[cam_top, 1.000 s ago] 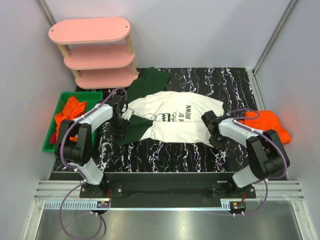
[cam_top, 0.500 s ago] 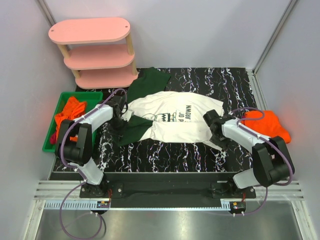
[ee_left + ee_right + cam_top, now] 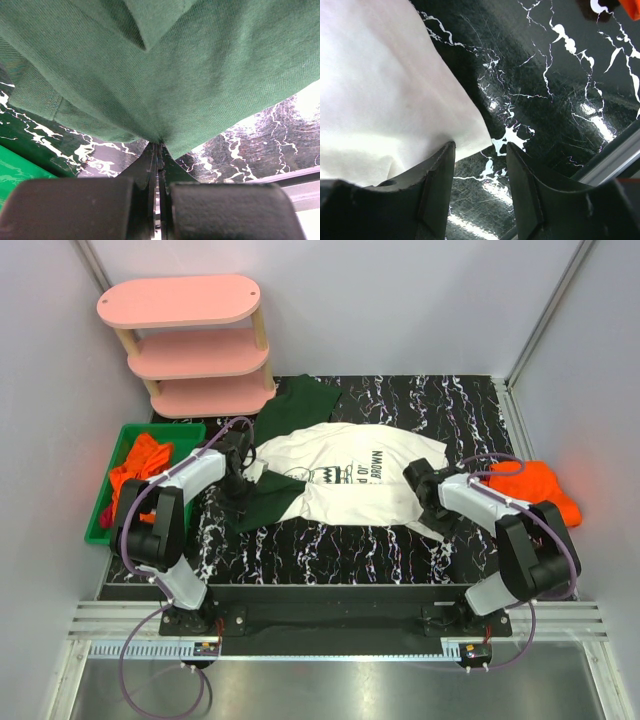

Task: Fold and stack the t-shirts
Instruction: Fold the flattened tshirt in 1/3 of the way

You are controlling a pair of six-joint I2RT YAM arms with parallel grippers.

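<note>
The left arm and right arm have pale grey links, black joints, matte black fingers and thin purple cables.

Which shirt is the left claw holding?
The white printed t-shirt with dark green sleeves; the left claw pinches its near sleeve. The orange shirt in the green bin and the orange shirt at right lie untouched.

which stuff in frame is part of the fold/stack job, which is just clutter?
Job:
- white tee
- orange tee at right
- orange tee at left
- left end effector, shut on the green sleeve
- right end effector, open at the white tee's corner

Lying about:
- pink shelf
- green bin, holding the left orange tee
</note>
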